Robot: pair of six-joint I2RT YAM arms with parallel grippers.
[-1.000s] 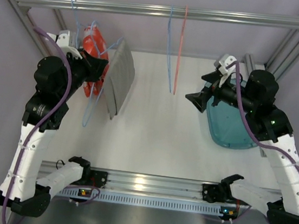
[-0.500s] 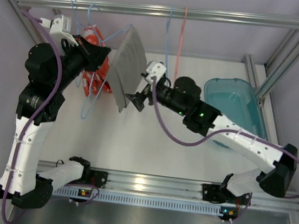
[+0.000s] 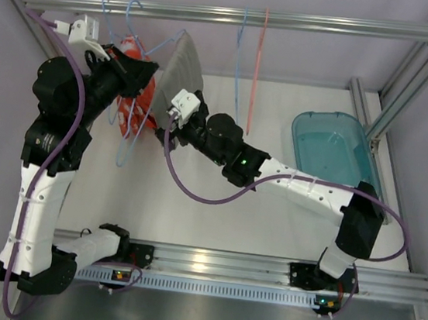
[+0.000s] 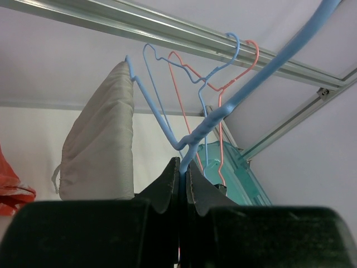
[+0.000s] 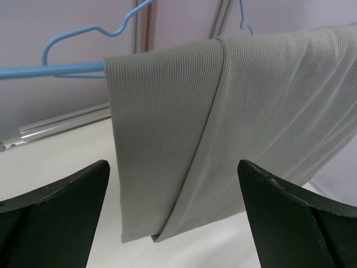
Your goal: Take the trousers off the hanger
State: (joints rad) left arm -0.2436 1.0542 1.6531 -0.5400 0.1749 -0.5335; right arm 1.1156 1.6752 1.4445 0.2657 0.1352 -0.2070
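Grey folded trousers [image 3: 183, 62] hang over a blue hanger [image 3: 166, 43] at the back left. My left gripper [image 3: 148, 72] is shut on the hanger's twisted neck [image 4: 192, 139], just below the hook; the trousers [image 4: 100, 139] hang to its left in the left wrist view. My right gripper [image 3: 172, 122] reaches across from the right and is wide open right in front of the trousers. In the right wrist view the trousers' hanging lower part [image 5: 223, 123] lies between and just beyond its fingers; the gripper [image 5: 173, 164] touches nothing. The hanger arm [image 5: 72, 70] sticks out to the left.
A red garment [image 3: 131, 107] hangs on another hanger behind my left gripper. An empty blue hanger [image 3: 243, 70] and a red one [image 3: 257, 72] hang from the metal rail [image 3: 332, 22]. A teal bin [image 3: 333, 147] stands at the right.
My right arm has swung from beside the bin across to the left, up to the trousers, still open. My left gripper has lifted and tilted the hanger with the trousers.
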